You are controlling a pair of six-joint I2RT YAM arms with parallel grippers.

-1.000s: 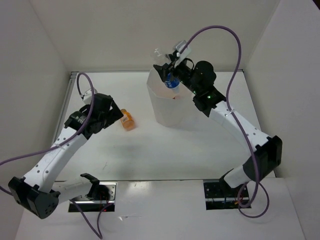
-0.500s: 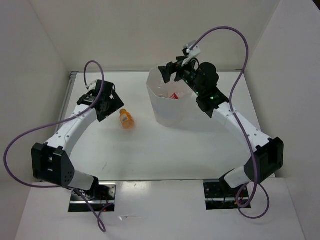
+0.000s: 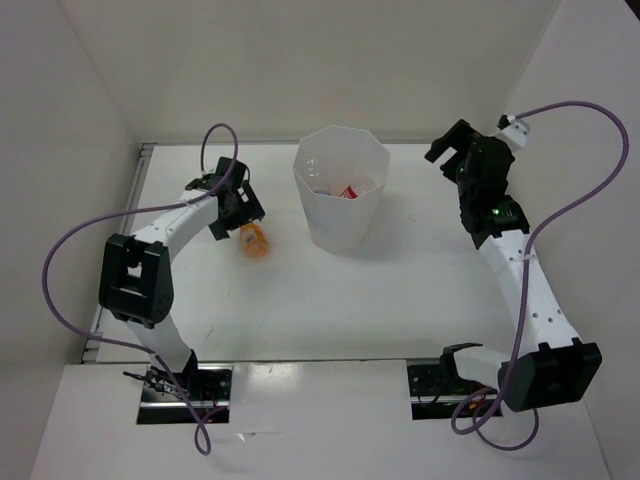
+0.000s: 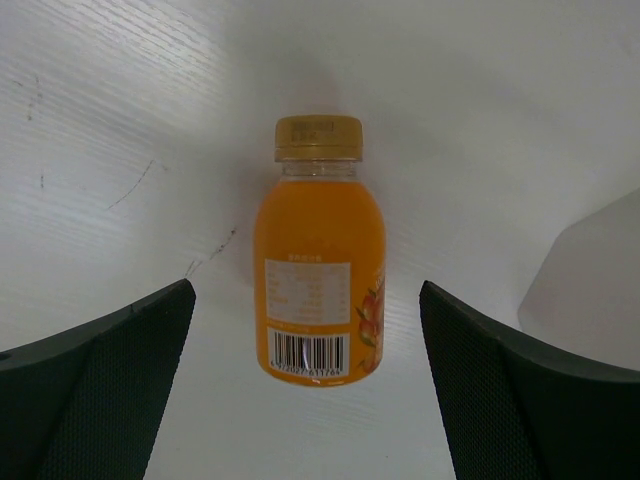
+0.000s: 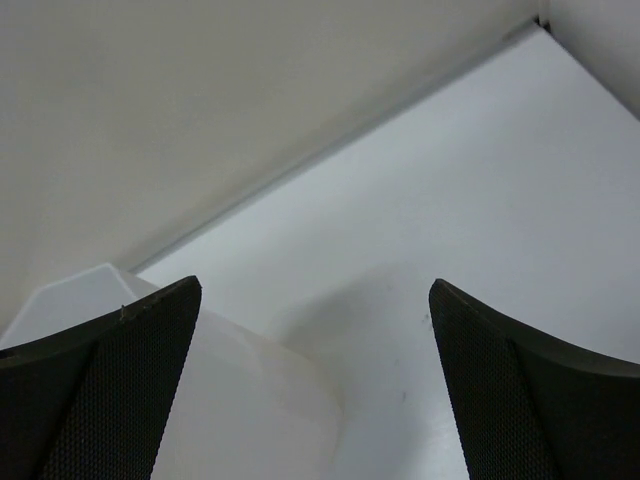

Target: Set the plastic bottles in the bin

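Left gripper [image 3: 236, 215] is spread wide open, with nothing in it, right over the orange bottle [image 4: 320, 280]. That bottle lies on its side on the table [image 3: 400, 290], left of the bin [image 3: 340, 225], cap pointing away from the wrist camera, sitting between the two fingers [image 4: 100, 390] but touching neither. The right gripper [image 3: 445, 150] is gaping too and empty, off to the bin's right. Inside the bin there's a red-labelled bottle [image 3: 350, 190] and a clear bottle [image 3: 315, 172] that's hard to make out.
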